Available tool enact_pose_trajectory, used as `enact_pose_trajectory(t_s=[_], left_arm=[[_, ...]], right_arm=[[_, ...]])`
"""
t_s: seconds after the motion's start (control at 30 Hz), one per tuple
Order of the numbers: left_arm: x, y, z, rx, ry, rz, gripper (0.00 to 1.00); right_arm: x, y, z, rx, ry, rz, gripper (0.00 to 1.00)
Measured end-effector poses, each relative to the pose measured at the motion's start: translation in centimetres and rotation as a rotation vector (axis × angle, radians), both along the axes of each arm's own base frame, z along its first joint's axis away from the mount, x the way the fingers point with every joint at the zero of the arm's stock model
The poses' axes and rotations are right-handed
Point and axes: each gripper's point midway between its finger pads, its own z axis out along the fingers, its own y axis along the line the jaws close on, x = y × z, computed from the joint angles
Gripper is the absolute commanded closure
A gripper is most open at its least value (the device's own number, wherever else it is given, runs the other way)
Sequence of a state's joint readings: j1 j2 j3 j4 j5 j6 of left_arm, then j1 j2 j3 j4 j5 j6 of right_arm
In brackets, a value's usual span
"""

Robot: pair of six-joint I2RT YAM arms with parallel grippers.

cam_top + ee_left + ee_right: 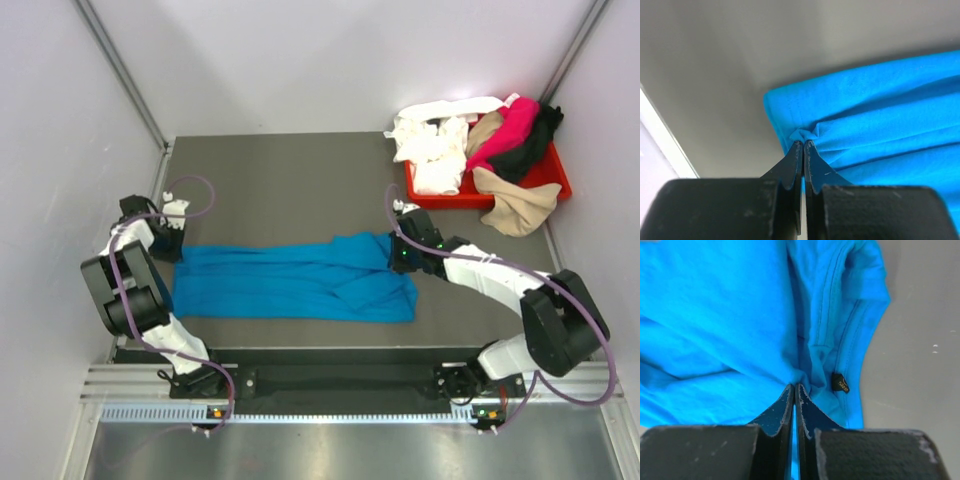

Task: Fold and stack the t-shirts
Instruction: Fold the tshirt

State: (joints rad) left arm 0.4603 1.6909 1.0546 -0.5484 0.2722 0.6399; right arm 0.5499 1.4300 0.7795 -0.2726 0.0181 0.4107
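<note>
One red tray (556, 172) is seen on the surface (280, 180), and four t-shirts are heaped in it: a white one (435, 140) spilling over its rim, a magenta one (510, 125), a black one (530, 150), and a tan one (515, 205) draped over the tray's near edge. A fifth, the bright blue t-shirt (290, 282), lies in a long, rumpled strip well apart from the tray, nearer the arm bases. Two hands are counted. The left hand (803, 142) is closed on a puckered bit of the shirt's end farthest from the tray; the right hand (794, 386) is pinched narrowly on the cloth at the end nearest it. The tray is shown only from above; a small dark tag (840, 383) is shown only by the right wrist view.
</note>
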Motion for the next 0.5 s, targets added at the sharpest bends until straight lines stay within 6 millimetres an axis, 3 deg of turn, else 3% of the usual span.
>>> enact_pose_trajectory(t_s=[0.13,0.5], left_arm=[[0.5,0.2,1.0,0.017,-0.036,-0.019,1.00],[0.4,1.5,1.5,0.034,-0.067,-0.034,1.00]], right_arm=[[0.4,0.2,1.3,0.037,-0.044,-0.035,1.00],[-2.1,0.8,-0.1,0.075,0.005,-0.084,0.97]])
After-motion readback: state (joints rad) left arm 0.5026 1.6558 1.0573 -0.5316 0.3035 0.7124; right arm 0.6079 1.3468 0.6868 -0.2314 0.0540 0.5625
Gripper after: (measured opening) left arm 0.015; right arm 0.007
